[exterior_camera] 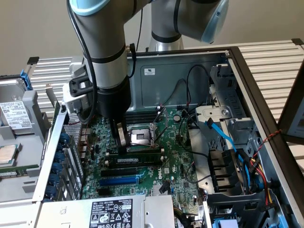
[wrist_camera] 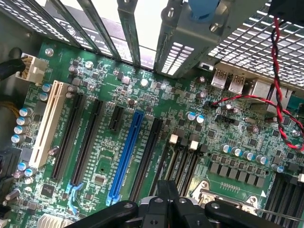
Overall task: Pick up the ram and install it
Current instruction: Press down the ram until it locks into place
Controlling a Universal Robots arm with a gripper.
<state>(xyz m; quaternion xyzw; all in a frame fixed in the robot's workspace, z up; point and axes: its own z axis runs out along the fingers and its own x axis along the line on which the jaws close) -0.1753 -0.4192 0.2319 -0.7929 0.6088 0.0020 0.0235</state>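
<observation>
The ram, a long dark stick with a small white label, lies along a memory slot on the green motherboard, just beyond the black and blue expansion slots. My gripper points straight down over the ram's end toward the exterior view's left. I cannot tell whether it touches. In the wrist view the black fingers are pressed together with no gap, and nothing is visibly held between them. They stand over the near ends of the memory slots, beside the blue slot. The ram itself is hidden under the fingers there.
The CPU socket sits just behind the gripper. Blue and black cables and a drive cage crowd the exterior view's right. A labelled power supply lies in front. A twisted red-black wire crosses the rear ports.
</observation>
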